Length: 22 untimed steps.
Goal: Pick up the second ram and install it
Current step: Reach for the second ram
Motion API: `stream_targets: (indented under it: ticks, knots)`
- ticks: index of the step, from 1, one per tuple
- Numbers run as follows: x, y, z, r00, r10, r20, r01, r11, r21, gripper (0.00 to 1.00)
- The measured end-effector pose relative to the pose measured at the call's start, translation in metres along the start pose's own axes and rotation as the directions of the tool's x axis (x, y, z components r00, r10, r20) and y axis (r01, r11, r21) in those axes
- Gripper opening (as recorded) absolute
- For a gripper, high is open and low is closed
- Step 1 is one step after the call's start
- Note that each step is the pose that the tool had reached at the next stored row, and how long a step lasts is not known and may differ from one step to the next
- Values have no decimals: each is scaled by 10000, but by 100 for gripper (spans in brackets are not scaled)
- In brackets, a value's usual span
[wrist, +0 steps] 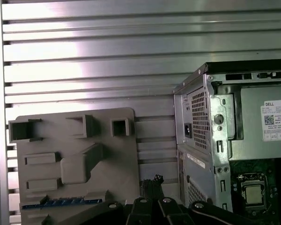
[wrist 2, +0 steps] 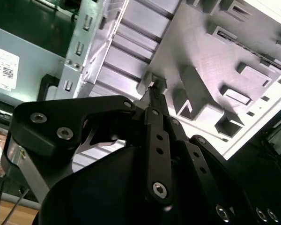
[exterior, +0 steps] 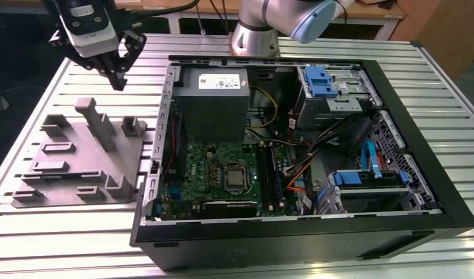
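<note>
Hovering clenched and empty above the bench (exterior: 67, 235) near the fixture plate (exterior: 70, 171), the gripper (exterior: 119, 81) seems mid-approach, a step calling for opening over the second ram (wrist: 61, 202) lying in that plate.

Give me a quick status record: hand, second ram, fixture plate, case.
hand: shut, empty, raised near the fixture plate
second ram: lying in a fixture plate slot, not yet picked up
fixture plate: on the table, at the exterior view's left of the case
case: open, motherboard exposed
</note>
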<state>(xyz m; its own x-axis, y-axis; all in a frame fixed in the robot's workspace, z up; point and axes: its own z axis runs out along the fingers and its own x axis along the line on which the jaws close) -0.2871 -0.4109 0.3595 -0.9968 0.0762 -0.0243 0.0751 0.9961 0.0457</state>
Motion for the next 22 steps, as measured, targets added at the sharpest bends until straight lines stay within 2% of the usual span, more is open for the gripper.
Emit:
stream_targets:
  ticks: [10,14,17,22]
  knots:
    - [305,-45,65,10000,0,1,0,10000,0,10]
    - [405,-67,86,10000,0,0,0,10000,1,10]
    - [453,-97,99,10000,-1,0,1,10000,0,10]
    - [478,-190,125,10000,0,0,0,10000,0,10]
